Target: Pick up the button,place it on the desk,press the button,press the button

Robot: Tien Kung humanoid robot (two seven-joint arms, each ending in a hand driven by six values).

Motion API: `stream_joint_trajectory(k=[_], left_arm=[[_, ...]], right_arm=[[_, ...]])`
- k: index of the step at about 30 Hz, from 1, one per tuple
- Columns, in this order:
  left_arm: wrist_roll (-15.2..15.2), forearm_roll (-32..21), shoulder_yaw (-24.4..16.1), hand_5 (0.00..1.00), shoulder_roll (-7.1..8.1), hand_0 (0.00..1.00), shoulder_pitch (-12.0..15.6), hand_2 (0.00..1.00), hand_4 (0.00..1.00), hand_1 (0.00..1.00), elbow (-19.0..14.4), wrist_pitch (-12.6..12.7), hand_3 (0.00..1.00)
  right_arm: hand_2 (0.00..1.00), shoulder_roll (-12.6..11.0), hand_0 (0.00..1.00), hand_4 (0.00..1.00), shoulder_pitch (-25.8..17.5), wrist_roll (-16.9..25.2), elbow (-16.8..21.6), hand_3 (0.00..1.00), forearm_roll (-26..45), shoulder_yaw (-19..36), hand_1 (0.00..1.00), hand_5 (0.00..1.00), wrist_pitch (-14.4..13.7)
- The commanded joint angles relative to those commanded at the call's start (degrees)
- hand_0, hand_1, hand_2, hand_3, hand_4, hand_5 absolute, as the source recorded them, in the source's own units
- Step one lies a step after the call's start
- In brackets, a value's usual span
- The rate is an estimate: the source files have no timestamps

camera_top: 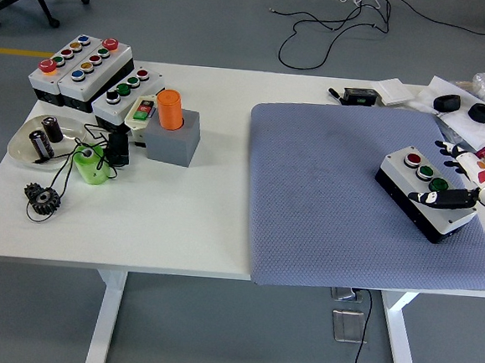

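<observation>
A white and black button box (418, 195) with a red, a green and a dark button in a row lies tilted on the blue-grey mat (334, 197) at the right. My right hand (457, 175) comes in from the right edge and spans the box's right end. Its fingers are at the far side and its black thumb (447, 198) lies over the near top edge. The box rests on the mat. My left hand is out of view.
At the left stand two larger button boxes (81, 70), a smaller one (127, 95), a grey block with an orange cylinder (171, 110), a plate with parts (40, 140), a green piece (91, 165) and a black gear (44, 198). Black and white items lie at the far right corner.
</observation>
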Motion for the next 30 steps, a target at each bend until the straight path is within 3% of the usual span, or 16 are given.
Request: stream_joint_trajectory(k=[15,16,21,22,27,28,30], left_arm=[[0.0,0.4,-1.0,0.992,0.13,0.605,-0.5,0.512,0.279,0.552,-0.1,0.0,0.472],[0.0,0.4,-1.0,0.992,0.14,0.605,-0.6,0.511,0.280,0.549,0.0,0.0,0.467],[-0.1,0.4,-1.1,0.992,0.17,0.605,-0.7,0.511,0.280,0.549,0.0,0.1,0.467],[0.0,0.4,-1.1,0.991,0.19,0.606,-0.7,0.509,0.280,0.548,0.0,0.1,0.465],[0.0,0.6,-1.2,0.991,0.31,0.606,-0.8,0.509,0.280,0.548,-0.1,0.2,0.465],[0.0,0.6,-1.2,0.990,0.32,0.605,-0.9,0.507,0.280,0.547,-0.1,0.2,0.462],[-0.1,0.6,-1.3,0.990,0.34,0.605,-0.9,0.507,0.280,0.547,-0.1,0.2,0.462]], right_arm=[[0.934,4.0,0.889,0.977,5.4,-6.0,-6.2,0.998,-7.3,-4.7,0.877,0.213,1.6],[0.780,4.2,0.821,0.951,5.7,-6.4,-6.7,0.930,-7.6,-5.0,0.769,0.138,1.5],[0.780,4.8,0.821,0.951,7.0,-8.3,-7.6,0.930,-9.6,-6.3,0.769,0.138,1.1],[0.605,5.0,0.694,0.930,7.3,-8.8,-7.9,0.838,-10.3,-6.8,0.614,0.107,1.2],[0.605,5.4,0.694,0.930,9.0,-10.6,-9.8,0.838,-13.4,-8.5,0.614,0.107,1.8],[0.476,5.4,0.570,0.932,9.1,-10.7,-9.9,0.737,-13.6,-8.6,0.476,0.126,1.8],[0.476,5.4,0.570,0.932,9.4,-11.1,-10.4,0.737,-14.2,-8.9,0.476,0.126,1.7]])
